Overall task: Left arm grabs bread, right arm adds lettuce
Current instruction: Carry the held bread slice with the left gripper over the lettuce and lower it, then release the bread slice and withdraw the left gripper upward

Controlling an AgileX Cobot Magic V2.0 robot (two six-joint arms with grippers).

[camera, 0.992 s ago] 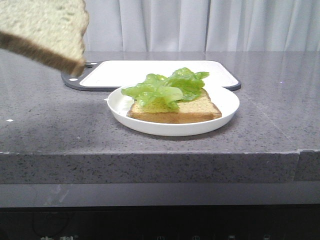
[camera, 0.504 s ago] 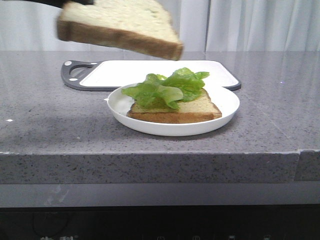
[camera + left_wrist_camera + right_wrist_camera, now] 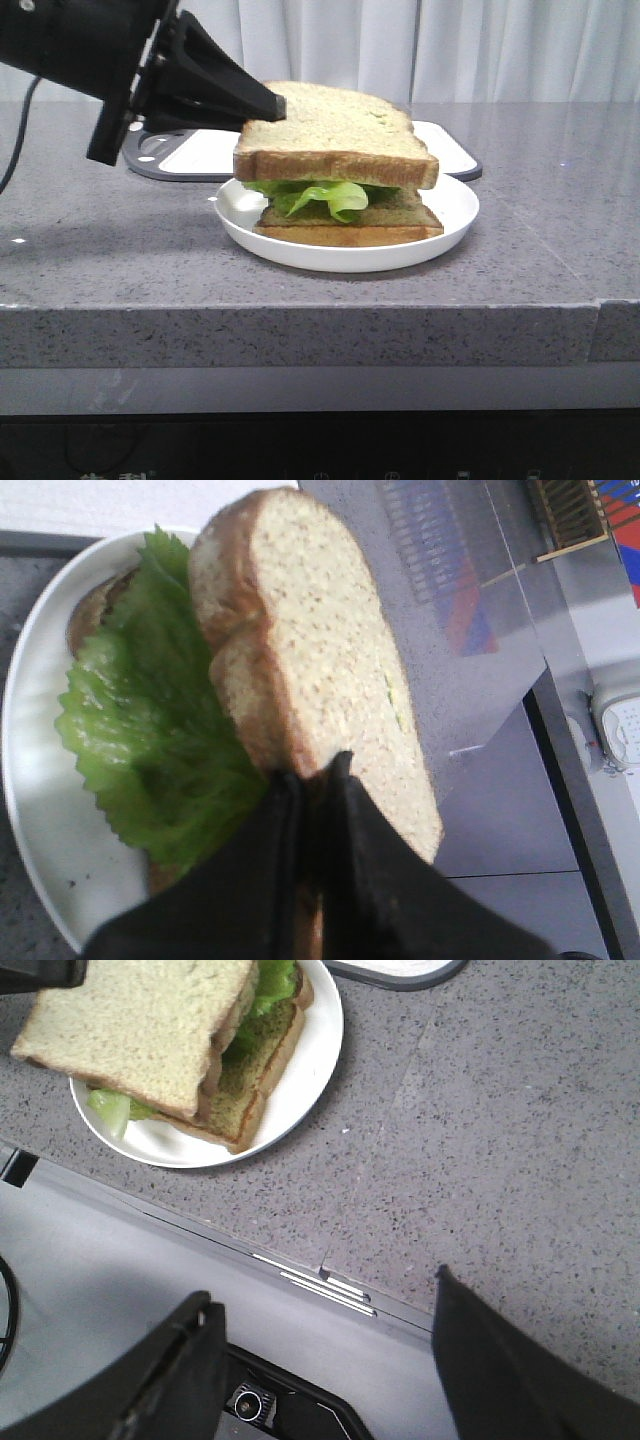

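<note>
The left claw (image 3: 268, 104) is clamped on the bread (image 3: 335, 136), gripping the slice at its left rear corner as seen from the front. In the left wrist view the two black fingers (image 3: 355, 850) are pressed against the crust edge of the slice, one on each face.

The bread is held roughly level, directly above the lettuce (image 3: 318, 196). From the front, its lower face appears to rest on the leaves, though contact cannot be confirmed across the whole slice.

The lettuce lies on the lower bread slice (image 3: 350, 229), which sits flat in the white plate (image 3: 452, 213). Crinkled leaf edges protrude from between the two slices on the front-left side.

The plate stands on the grey speckled bench (image 3: 120, 260), near its front edge. A cutting board (image 3: 195, 152) with a dark rim lies on the bench just behind the plate.

The right claw (image 3: 325, 1360) is spread wide and holds nothing. In the right wrist view it is well apart from the plate, positioned over the front edge of the bench
</note>
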